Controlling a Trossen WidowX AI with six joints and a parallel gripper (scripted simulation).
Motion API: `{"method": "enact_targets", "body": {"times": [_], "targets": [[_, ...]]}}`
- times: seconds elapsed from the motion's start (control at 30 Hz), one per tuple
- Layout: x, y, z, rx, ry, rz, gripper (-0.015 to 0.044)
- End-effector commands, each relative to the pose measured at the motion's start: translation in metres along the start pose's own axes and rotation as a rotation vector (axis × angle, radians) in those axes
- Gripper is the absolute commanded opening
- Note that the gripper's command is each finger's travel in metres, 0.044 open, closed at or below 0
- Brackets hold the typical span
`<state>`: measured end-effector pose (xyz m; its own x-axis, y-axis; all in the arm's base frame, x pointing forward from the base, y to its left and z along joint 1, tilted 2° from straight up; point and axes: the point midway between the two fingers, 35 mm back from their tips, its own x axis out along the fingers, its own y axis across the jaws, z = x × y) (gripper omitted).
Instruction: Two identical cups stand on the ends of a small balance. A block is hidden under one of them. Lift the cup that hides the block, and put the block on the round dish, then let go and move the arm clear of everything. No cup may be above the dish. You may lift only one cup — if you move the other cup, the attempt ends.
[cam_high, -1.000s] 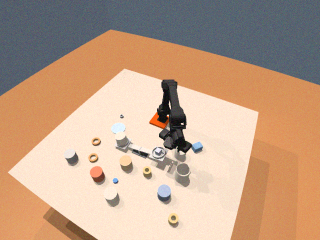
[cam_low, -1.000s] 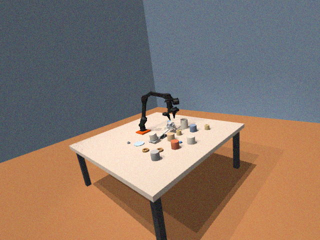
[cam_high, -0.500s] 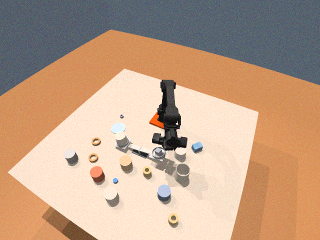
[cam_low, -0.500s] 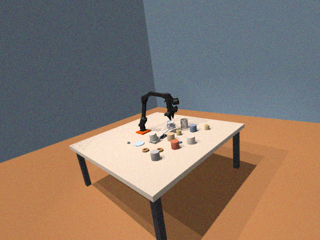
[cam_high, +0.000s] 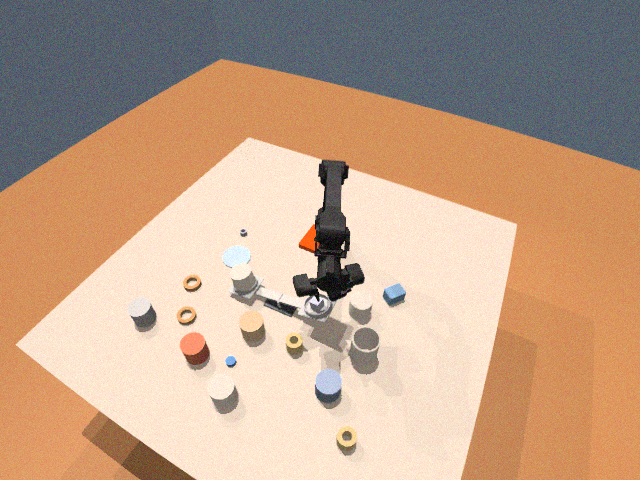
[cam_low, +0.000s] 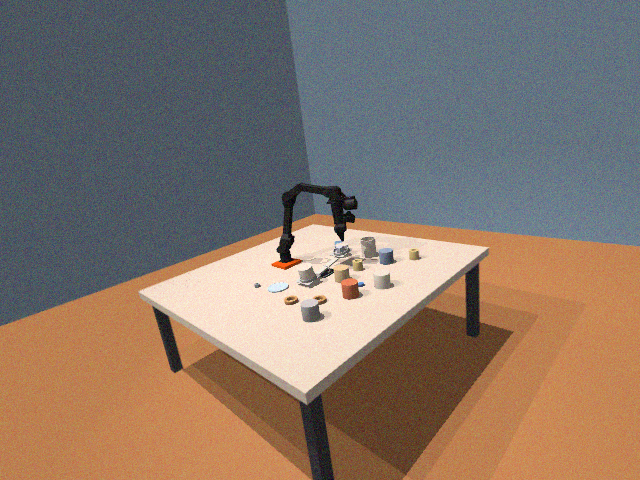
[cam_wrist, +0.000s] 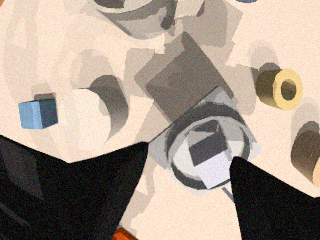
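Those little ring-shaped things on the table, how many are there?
4. Two orange-brown rings lie left of the balance. One yellow ring sits just in front of the balance, another near the table's front edge. The arm may hide more.

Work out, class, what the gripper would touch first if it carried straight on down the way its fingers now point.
The gripper is open, holds nothing and points down at the uncovered balance pan. It would probably meet the pale block there first, though how high it hangs is unclear.
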<state>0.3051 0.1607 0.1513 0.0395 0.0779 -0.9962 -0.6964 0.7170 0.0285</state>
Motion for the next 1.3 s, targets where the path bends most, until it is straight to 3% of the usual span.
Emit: {"method": "enact_targets", "body": {"times": [0.0, 0.53, 1.27], "targets": [[-0.001, -0.007, -0.003, -0.147, 0.016, -0.004, 0.0260], [-0.006, -0.026, -0.016, -0.680, 0.059, 0.020, 0.0260], [0.019, -0.027, -0.017, -0.686, 0.059, 0.020, 0.0260]]}}
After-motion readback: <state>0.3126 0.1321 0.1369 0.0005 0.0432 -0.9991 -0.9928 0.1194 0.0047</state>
